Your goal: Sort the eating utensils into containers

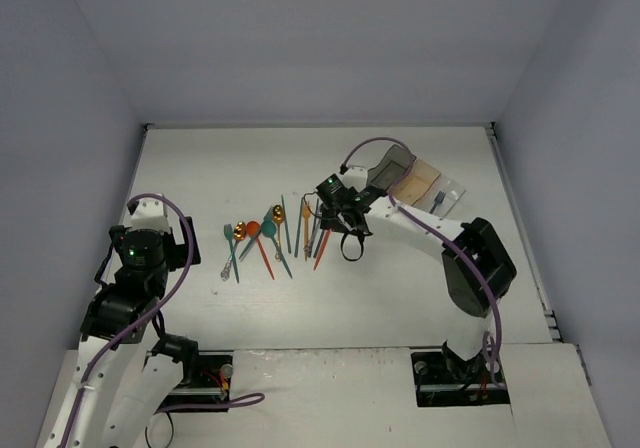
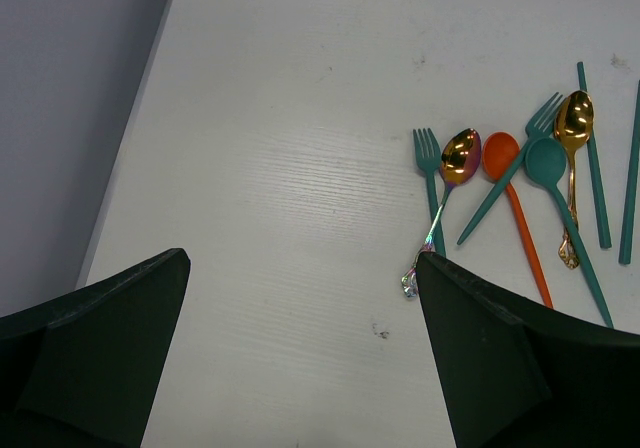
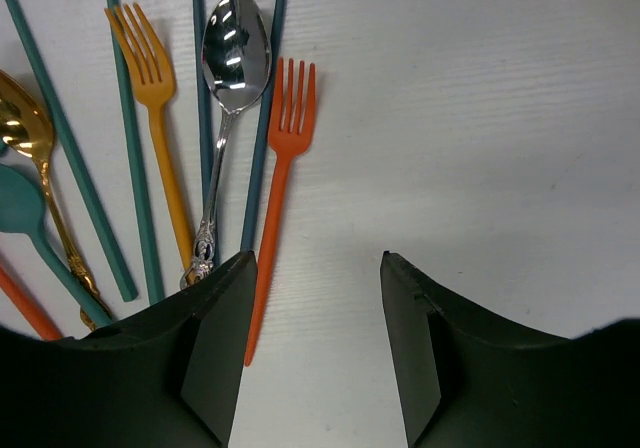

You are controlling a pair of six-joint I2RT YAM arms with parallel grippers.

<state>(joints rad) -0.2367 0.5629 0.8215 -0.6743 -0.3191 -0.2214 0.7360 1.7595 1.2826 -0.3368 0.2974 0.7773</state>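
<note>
Picking the next utensil appears to be the step in hand. The right gripper hangs low over the right end of the eating utensils. Its jaws are partly apart with only bare table between them, and nothing is held. The orange fork lies just left of the gap in the wrist view, close beside a teal stick and a silver spoon.

To grip well:
- Shift the gripper until the fork handle sits centred between the jaws.
- Descend to the table.
- Close across that handle only, keeping the stick outside.
- Lift straight up before carrying toward the containers.

The containers stand in a row at the far right, well apart from the utensils. The left gripper is wide open and empty, near the row's left end.
</note>
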